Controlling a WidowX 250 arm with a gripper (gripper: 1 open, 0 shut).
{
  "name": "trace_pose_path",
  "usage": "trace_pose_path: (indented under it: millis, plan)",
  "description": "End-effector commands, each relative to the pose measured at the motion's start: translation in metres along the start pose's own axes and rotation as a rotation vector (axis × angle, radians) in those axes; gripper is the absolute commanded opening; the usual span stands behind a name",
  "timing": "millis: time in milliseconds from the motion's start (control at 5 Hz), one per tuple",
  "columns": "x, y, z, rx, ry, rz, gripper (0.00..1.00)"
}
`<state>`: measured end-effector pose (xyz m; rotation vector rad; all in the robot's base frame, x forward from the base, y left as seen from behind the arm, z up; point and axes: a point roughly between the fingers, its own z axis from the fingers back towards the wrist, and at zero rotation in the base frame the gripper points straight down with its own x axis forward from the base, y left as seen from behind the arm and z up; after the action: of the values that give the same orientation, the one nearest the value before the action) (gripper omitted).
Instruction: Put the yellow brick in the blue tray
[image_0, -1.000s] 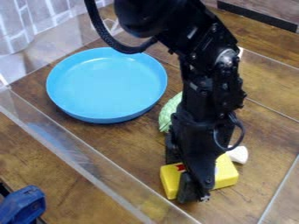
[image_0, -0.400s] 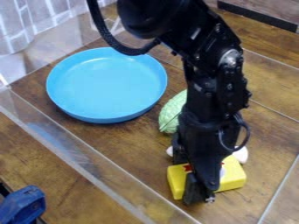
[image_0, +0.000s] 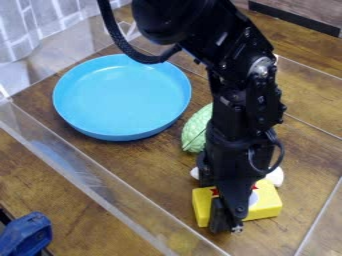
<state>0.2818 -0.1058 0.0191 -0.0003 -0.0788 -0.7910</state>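
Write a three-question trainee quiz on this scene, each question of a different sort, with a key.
1. True or false: the yellow brick already lies in the blue tray.
2. Multiple choice: where is the hand? A) above the tray B) down at the brick, near the table's front edge C) lifted clear of everything
3. Fill in: the green ribbed toy lies between the tray and the ____.

Key: 1 false, it sits on the wooden table, and the tray is empty. 2 B. 3 brick.
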Motion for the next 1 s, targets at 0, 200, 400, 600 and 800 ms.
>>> trace_pose_path:
  millis: [0, 200, 400, 600, 800]
  plan:
    - [0.0009, 0.0046, 0.0042, 0.006, -0.014, 0.004, 0.0]
    - [0.0047, 0.003, 0.0034, 0.004, -0.012, -0.009, 0.0]
    - [0.0083, 0.0015, 0.0021, 0.005, -0.009, -0.018, 0.0]
    - [0.009, 0.0005, 0.001, 0.012, -0.003, 0.045, 0.0]
    - [0.0093, -0.0004, 0.0005, 0.022, 0.008, 0.105, 0.0]
